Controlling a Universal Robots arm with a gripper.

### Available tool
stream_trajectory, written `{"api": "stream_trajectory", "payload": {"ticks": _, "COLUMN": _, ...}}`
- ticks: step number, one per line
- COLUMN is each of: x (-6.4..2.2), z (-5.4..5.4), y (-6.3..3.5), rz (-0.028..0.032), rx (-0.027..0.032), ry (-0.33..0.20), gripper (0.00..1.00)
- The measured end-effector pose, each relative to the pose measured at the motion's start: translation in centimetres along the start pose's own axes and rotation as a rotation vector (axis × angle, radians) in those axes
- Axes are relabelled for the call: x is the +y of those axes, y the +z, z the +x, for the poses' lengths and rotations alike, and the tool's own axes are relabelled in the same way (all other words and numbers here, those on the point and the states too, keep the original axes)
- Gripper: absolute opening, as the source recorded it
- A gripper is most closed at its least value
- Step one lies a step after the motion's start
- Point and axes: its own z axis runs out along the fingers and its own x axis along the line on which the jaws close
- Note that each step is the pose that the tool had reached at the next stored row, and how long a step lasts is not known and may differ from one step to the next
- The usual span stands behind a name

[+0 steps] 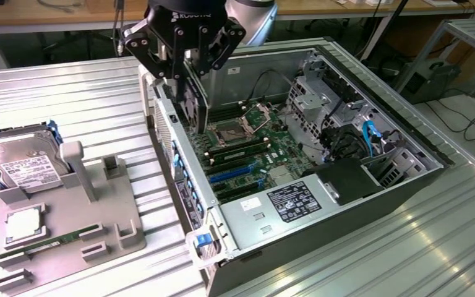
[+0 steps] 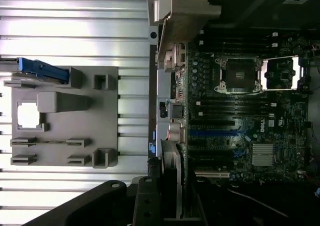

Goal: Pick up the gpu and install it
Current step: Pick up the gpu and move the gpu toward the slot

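Plainly, the gripper (image 1: 185, 65) is closed narrow on the gpu (image 1: 191, 102), which hangs upright over the open computer case (image 1: 370, 241). It is near the wall on the exterior view's left, above the motherboard (image 1: 258, 148). Its lower edge seems just clear of the board, though I cannot tell for sure. The hard drive (image 1: 23, 167) stands in the grey holder (image 1: 64, 213), well apart.

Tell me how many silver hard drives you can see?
1. The hard drive rests in the grey holder at the exterior view's left, outside the computer case. Others may be hidden inside the case.
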Motion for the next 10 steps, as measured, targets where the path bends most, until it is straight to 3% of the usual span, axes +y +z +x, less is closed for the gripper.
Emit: {"api": "stream_trajectory", "payload": {"ticks": 10, "x": -0.04, "z": -1.8, "y": 0.04, "rz": -0.0003, "rx": 0.0008, "ry": -0.015, "gripper": 0.28}}
